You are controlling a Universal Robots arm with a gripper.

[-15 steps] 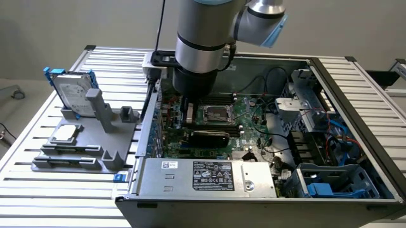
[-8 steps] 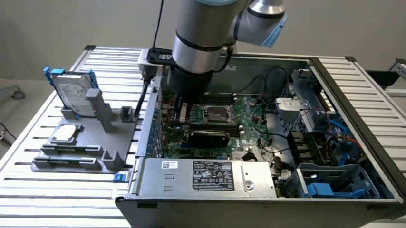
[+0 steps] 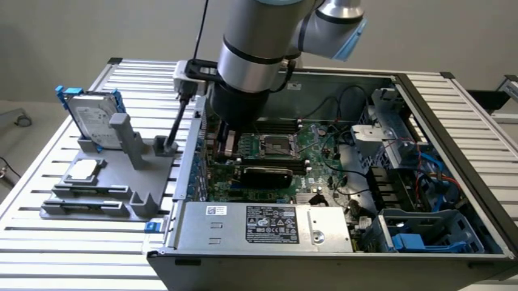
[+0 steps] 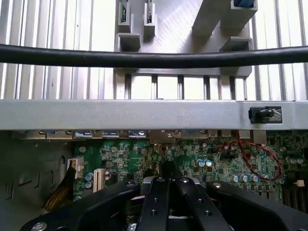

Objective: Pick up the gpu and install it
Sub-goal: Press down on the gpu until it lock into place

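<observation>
Exterior view: the arm (image 3: 259,54) is reaching into the open computer case (image 3: 340,182) at frame centre. Its jaws are sitting closed above the motherboard (image 4: 202,163); nothing visibly held.

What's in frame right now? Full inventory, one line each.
Computer case: 1, grey, open, at the exterior view's right on the slatted table.
Motherboard: 1, green, inside the case.
Gpu: 1, black shroud, lying across the motherboard below the processor socket.
Power supply: 1, silver with a black label, at the case's near edge.
Drive cages: blue, in the case's corner at the exterior view's right.
Fixture: 1, grey, at the exterior view's left.
Hard drive: 1, silver in a blue frame, upright on the fixture.
Arm: 1, silver and black, reaching down into the case.
Gripper: 1, black, fingers shut, above the motherboard.
</observation>
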